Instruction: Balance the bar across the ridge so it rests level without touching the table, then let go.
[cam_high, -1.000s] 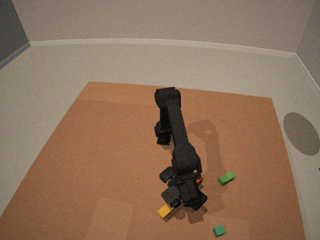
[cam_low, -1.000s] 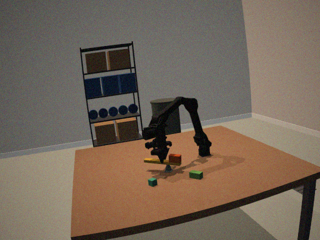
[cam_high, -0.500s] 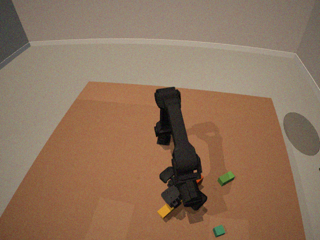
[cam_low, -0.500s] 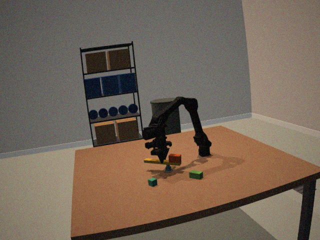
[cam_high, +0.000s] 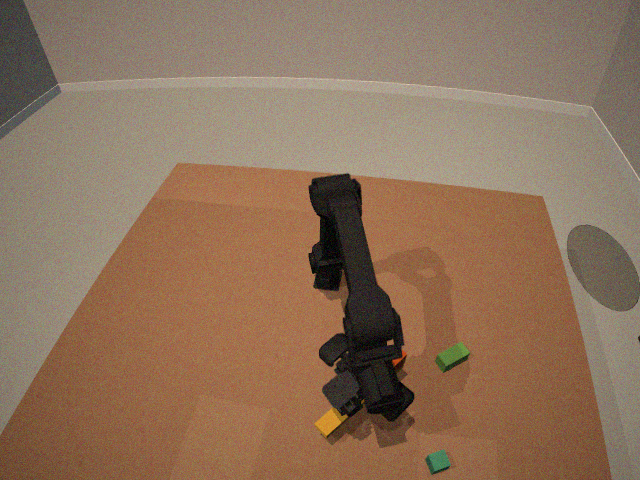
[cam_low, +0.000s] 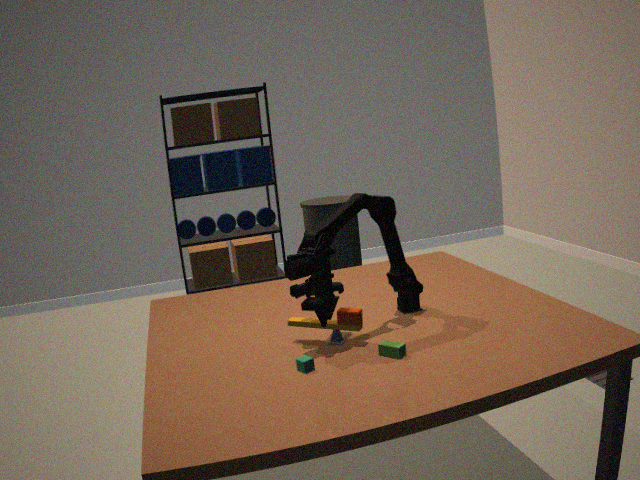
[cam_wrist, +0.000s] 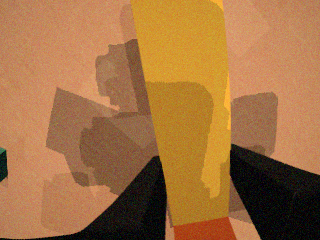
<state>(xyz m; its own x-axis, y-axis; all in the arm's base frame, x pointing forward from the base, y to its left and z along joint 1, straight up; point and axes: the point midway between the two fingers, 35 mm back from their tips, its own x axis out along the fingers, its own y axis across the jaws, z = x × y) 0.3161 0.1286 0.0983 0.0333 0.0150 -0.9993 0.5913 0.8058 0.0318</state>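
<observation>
A yellow bar (cam_high: 329, 422) (cam_low: 301, 322) (cam_wrist: 185, 60) with an orange-red block (cam_high: 399, 359) (cam_low: 349, 316) (cam_wrist: 204, 230) on one end is off the table. My gripper (cam_low: 324, 324) (cam_wrist: 194, 158) is shut on the bar between its middle and its plain end. In the top view the arm hides the fingers and much of the bar. A small grey ridge (cam_low: 337, 338) stands on the table under the bar, nearer the block end. The bar is close over its top; whether they touch I cannot tell. The bar looks near level.
A green block (cam_high: 452, 356) (cam_low: 391, 349) lies to the right of the ridge in the exterior view. A small teal cube (cam_high: 438, 461) (cam_low: 305, 364) (cam_wrist: 2, 164) sits nearer the front. The arm's base (cam_low: 409, 299) stands behind, on the wooden table (cam_high: 232, 310) (cam_low: 232, 403).
</observation>
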